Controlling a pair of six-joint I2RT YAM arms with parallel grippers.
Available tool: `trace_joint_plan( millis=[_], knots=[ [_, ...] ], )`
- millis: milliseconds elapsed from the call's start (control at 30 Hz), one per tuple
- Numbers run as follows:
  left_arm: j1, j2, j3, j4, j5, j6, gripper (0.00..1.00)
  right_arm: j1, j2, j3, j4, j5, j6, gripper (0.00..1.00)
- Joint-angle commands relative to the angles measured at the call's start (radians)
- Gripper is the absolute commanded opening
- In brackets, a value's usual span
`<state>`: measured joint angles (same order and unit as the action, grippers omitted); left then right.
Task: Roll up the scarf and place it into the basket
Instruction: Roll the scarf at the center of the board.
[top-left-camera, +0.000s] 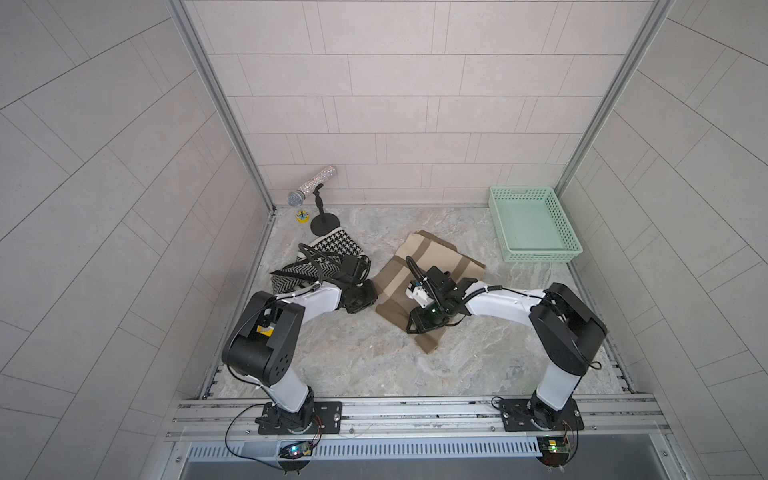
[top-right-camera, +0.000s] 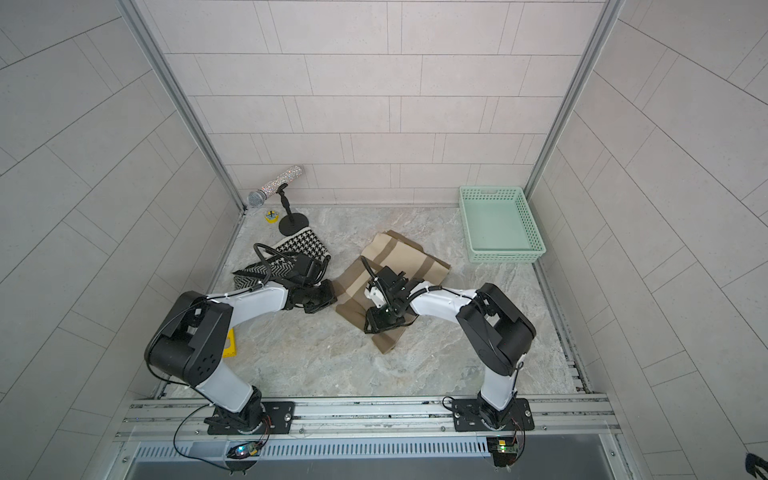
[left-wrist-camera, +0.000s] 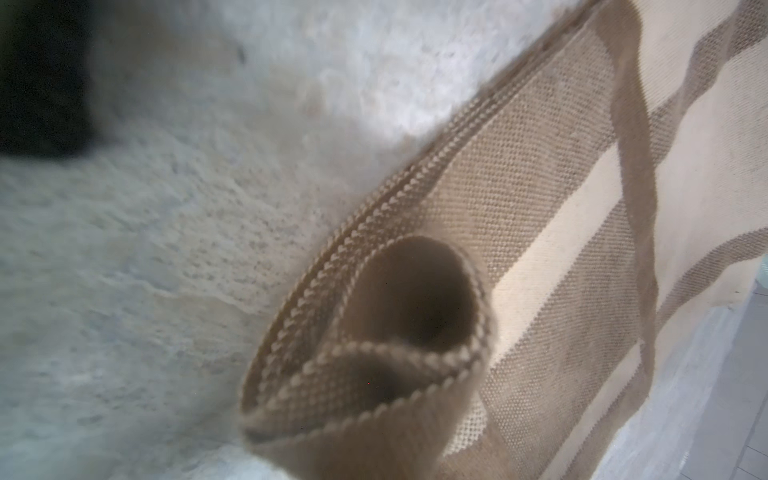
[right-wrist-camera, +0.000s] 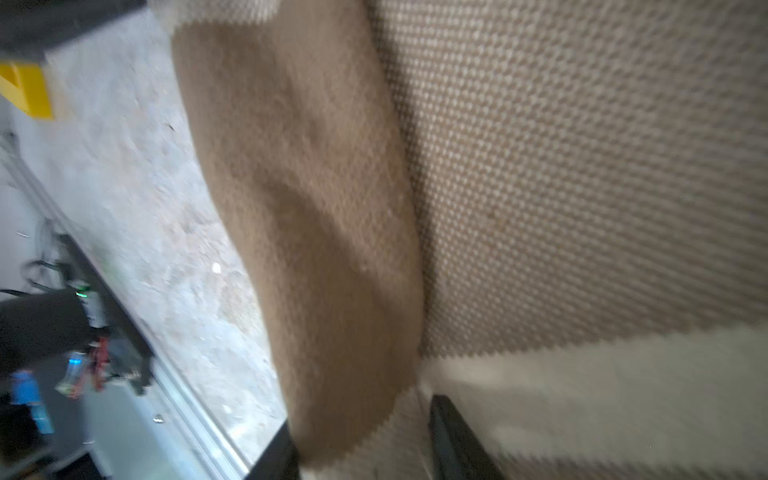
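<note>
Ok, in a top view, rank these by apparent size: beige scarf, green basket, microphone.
1. beige scarf: widest spread, though the right arm covers part of it.
2. green basket: not far behind.
3. microphone: clearly smallest.

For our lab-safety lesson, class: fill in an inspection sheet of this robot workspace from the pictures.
Surface: grey marbled tabletop.
Job's things: striped beige scarf lies mid-table, one edge curled, not yet rolled; green basket empty, far right corner.
Clutter: microphone on stand, houndstooth cloth, small yellow item, all far left.
Hands: left hand shut at the scarf's edge, grip unseen; right hand open, fingers astride a scarf fold.
Cables: black cable loops above the left wrist.
Surroundings: tiled walls, metal rail in front.
</note>
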<state>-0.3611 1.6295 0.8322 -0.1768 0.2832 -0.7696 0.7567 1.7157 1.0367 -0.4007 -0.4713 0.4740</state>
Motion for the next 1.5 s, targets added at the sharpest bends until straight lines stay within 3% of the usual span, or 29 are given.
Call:
trace_joint_plan(
  millis=[0, 167, 367, 867, 1000, 1100, 1167, 1233, 1367, 1400, 1467],
  knots=[
    [-0.002, -0.001, 0.061, -0.138, -0.064, 0.039, 0.00, 0.094, -0.099, 0.024, -0.154, 0.351, -0.079, 0.58],
    [0.001, 0.003, 0.123, -0.280, -0.084, 0.115, 0.00, 0.271, -0.127, 0.037, -0.175, 0.725, -0.115, 0.63],
    [0.000, 0.009, 0.153, -0.326, -0.089, 0.126, 0.00, 0.460, -0.040, 0.096, -0.126, 1.021, -0.171, 0.64],
    [0.003, 0.015, 0.184, -0.363, -0.049, 0.157, 0.00, 0.540, 0.266, 0.190, -0.017, 1.170, -0.307, 0.62],
    [0.004, 0.006, 0.181, -0.366, -0.037, 0.162, 0.00, 0.515, 0.300, 0.194, -0.019, 1.226, -0.275, 0.50],
    [0.010, -0.013, 0.175, -0.361, -0.024, 0.164, 0.00, 0.496, 0.281, 0.191, -0.023, 1.199, -0.264, 0.23],
    [0.017, -0.037, 0.170, -0.356, -0.021, 0.165, 0.09, 0.486, 0.248, 0.188, -0.049, 1.150, -0.252, 0.03],
    [0.025, -0.078, 0.164, -0.345, -0.026, 0.164, 0.28, 0.465, 0.202, 0.180, -0.086, 1.060, -0.231, 0.00],
    [0.031, -0.199, 0.160, -0.349, -0.099, 0.167, 0.71, 0.365, 0.096, 0.147, -0.146, 0.696, -0.182, 0.00],
    [0.030, -0.231, 0.154, -0.352, -0.124, 0.169, 0.76, 0.332, 0.073, 0.135, -0.149, 0.612, -0.166, 0.00],
    [0.031, -0.287, 0.139, -0.358, -0.174, 0.170, 0.77, 0.272, 0.036, 0.113, -0.148, 0.464, -0.142, 0.00]
  ],
)
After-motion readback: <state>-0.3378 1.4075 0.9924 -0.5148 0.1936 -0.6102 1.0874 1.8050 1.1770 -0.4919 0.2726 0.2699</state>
